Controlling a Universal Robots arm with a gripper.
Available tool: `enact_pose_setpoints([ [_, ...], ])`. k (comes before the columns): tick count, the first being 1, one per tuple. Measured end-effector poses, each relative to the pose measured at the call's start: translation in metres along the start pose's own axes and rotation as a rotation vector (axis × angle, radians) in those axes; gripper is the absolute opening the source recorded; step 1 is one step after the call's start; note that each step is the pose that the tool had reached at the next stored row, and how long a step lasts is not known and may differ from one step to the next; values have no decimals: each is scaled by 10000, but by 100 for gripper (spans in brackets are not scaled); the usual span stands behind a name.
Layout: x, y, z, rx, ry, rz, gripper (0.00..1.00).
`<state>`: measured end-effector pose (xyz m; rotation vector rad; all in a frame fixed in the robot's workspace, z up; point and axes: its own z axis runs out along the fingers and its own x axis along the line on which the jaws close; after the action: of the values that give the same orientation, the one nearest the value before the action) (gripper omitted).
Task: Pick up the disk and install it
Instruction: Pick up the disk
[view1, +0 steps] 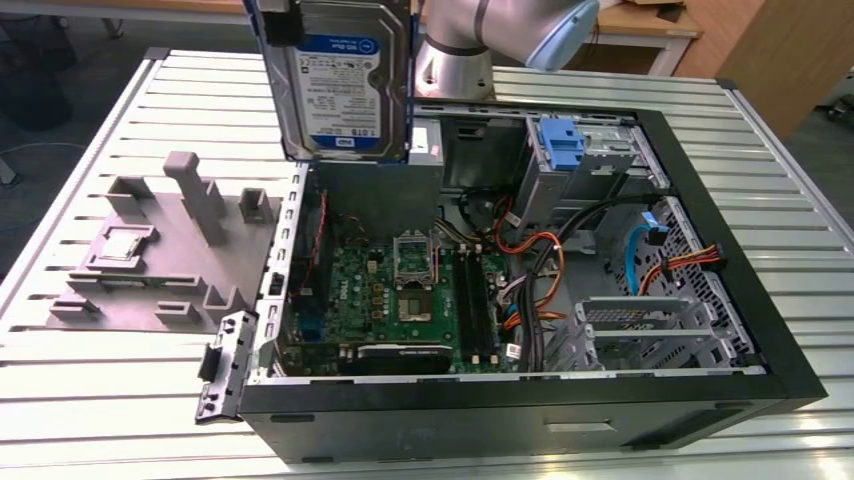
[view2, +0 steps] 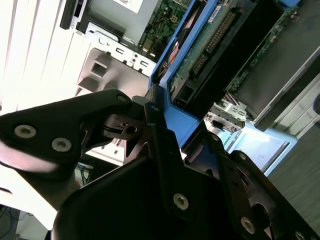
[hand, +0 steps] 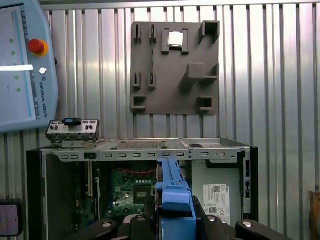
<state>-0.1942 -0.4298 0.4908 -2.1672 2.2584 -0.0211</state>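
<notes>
Exterior view first: the disk (view1: 340, 80) hangs upright on edge, label face out, under the jaws and clear of everything, with the arm (view1: 494, 40) just behind it. Directly beneath the jaws is the rear rim of the open computer case (view1: 747, 330). The grey fixture tray (view1: 147, 260) lies off to one side of them and the blue latch (view1: 561, 145) to the other, inside the case. In the second wrist view I see the gripper (view2: 182, 125) closed on the narrow end of the disk, its black fingers (view2: 150, 107) pressing the blue carrier frame from both sides. The bare circuit board on the underside runs away from the jaws toward the case interior. In the first wrist view the blue frame stands straight out from between the jaws. Past it is the case opening with the motherboard (hand: 132, 187) and, beside that, the power supply (hand: 215, 185), with the teach pendant (hand: 20, 65) further off to the side. I judge the disk to be dense and rigid, heavy for its size, with slick metal faces and a delicate exposed board. The plastic carrier edges are the sensible place to hold it, and that is where the jaws have it. The plastic may flex a little, so I would expect some sway.
</notes>
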Motion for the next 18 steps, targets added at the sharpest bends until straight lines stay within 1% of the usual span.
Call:
enact_pose_setpoints([
  [18, 34, -146, 4, 0, 0, 0, 36],
])
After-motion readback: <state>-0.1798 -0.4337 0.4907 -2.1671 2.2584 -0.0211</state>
